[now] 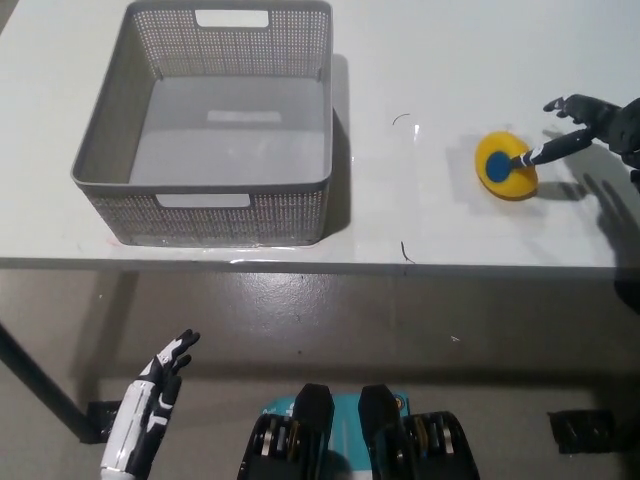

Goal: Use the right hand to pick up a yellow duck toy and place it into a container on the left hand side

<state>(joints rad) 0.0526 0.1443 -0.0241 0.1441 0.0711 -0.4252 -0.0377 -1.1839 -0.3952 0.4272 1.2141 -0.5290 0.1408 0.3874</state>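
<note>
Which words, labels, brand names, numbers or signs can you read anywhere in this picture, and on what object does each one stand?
None: no readable text shows.
The yellow duck toy bears only a plain blue disc, no letters.
The grey basket and the white table carry no writing or labels.

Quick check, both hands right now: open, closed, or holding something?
Left robot hand: open, empty, resting below the table edge.
Right robot hand: open, one finger touching the yellow duck toy, not gripping it.
</note>
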